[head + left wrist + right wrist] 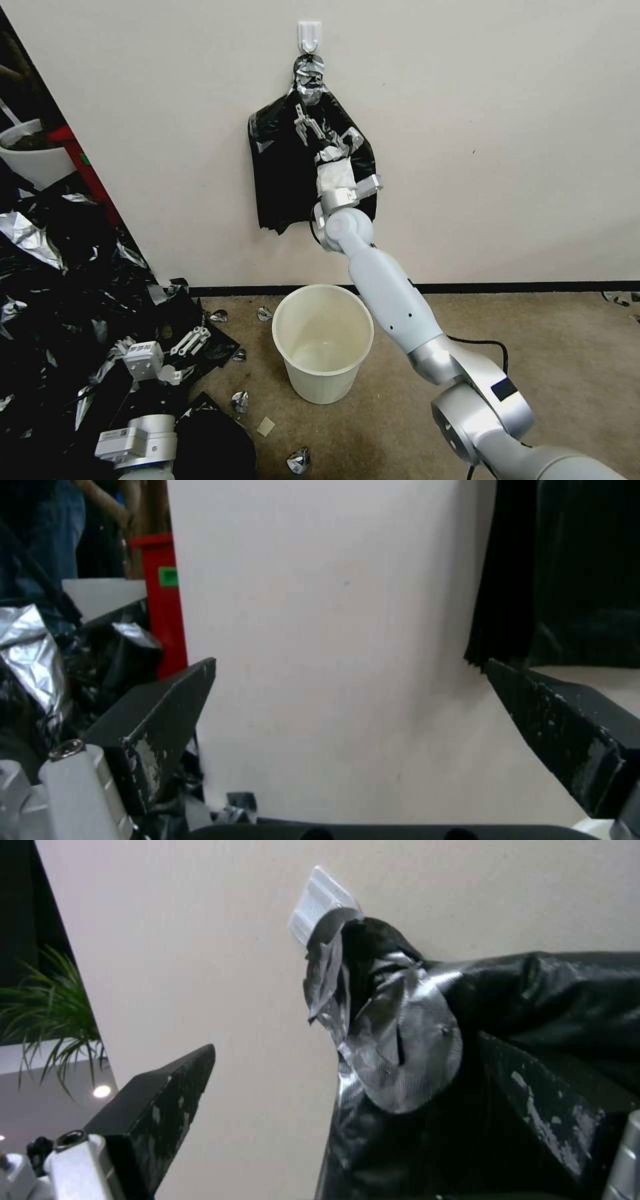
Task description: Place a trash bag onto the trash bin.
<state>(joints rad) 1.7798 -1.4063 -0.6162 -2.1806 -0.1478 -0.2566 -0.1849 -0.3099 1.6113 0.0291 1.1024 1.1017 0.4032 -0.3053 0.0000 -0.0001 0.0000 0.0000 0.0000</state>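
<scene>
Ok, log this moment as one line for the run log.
right gripper: open, raised at hanging bag stack | left gripper: open, low over plastic scraps | trash bin: unlined

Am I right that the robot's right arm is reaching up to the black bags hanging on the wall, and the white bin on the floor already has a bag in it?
Not quite. The right gripper is indeed up at the stack of black bags hanging from the wall hook, but the trash bin has no bag in it: the head view shows its bare cream inside.
</scene>
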